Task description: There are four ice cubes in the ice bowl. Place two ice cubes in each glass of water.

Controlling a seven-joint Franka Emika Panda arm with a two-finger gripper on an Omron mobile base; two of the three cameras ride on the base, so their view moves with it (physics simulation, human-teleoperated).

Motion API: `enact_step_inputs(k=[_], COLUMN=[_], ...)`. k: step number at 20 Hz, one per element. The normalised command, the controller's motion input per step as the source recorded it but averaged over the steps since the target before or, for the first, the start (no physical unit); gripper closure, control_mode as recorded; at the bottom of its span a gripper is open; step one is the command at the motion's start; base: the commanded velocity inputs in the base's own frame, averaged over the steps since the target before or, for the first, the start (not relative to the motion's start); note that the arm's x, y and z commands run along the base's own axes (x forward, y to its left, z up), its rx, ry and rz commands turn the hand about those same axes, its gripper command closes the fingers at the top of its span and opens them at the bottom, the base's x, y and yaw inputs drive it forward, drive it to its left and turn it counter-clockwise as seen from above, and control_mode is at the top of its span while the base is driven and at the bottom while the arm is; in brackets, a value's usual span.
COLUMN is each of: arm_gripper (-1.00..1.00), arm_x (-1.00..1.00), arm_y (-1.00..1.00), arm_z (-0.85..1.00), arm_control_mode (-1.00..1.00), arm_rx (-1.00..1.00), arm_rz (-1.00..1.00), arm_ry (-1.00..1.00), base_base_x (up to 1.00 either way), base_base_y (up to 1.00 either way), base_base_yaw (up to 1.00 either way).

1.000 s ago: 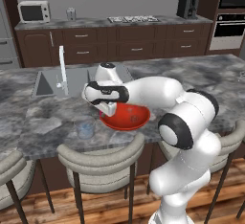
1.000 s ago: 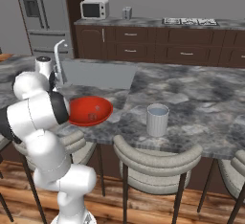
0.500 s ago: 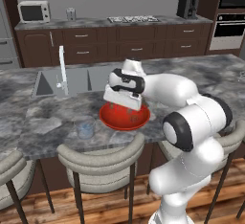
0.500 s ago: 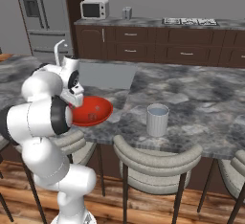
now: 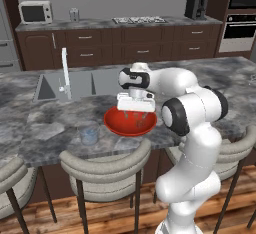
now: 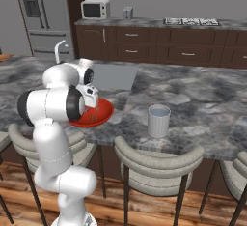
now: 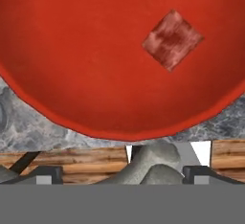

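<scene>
The grey marbled stone worktop (image 5: 40, 123) carried everything, a long slab with a sink set into it. The white arm reached over it and held the gripper (image 5: 134, 112) just above the ice bowl (image 5: 130, 124), jaws spread wide and pinching nothing.

The ice bowl was wide, shallow, glossy red and round, sitting near the front edge of the worktop. One glass of water (image 5: 89, 133) stood just beside the bowl on its left in the left base view, short, clear and faintly blue; the other glass of water (image 6: 158, 120) stood well apart from the bowl on the other side, towards the stools.

In the hand view one ice cube (image 7: 172, 39) lay on the bowl's smooth red floor, a small translucent square tinted by the red beneath. The other cubes could not be made out.

By my reading, no cube was in hand, and whether either glass already held ice was too small to tell.
</scene>
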Motion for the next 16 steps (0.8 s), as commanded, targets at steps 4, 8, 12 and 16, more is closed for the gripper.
enact_step_inputs(k=[4, 8, 12, 16], arm_gripper=[-1.00, -1.00, -1.00, -1.00], arm_x=[0.22, 0.22, 0.00, -0.04], arm_y=[0.00, -0.14, -0.23, -0.21], arm_z=[-0.32, -0.39, -0.02, -0.18], arm_control_mode=[-1.00, -1.00, -1.00, -1.00], arm_rx=[-0.07, -0.13, -0.09, -0.05], arm_rz=[-0.03, -0.19, -0.31, -0.34], arm_ry=[-0.01, -0.08, -0.09, -0.01], base_base_x=[0.00, 0.00, 0.00, 0.00], base_base_y=[0.00, 0.00, 0.00, 0.00], base_base_yaw=[0.00, 0.00, 0.00, 0.00])
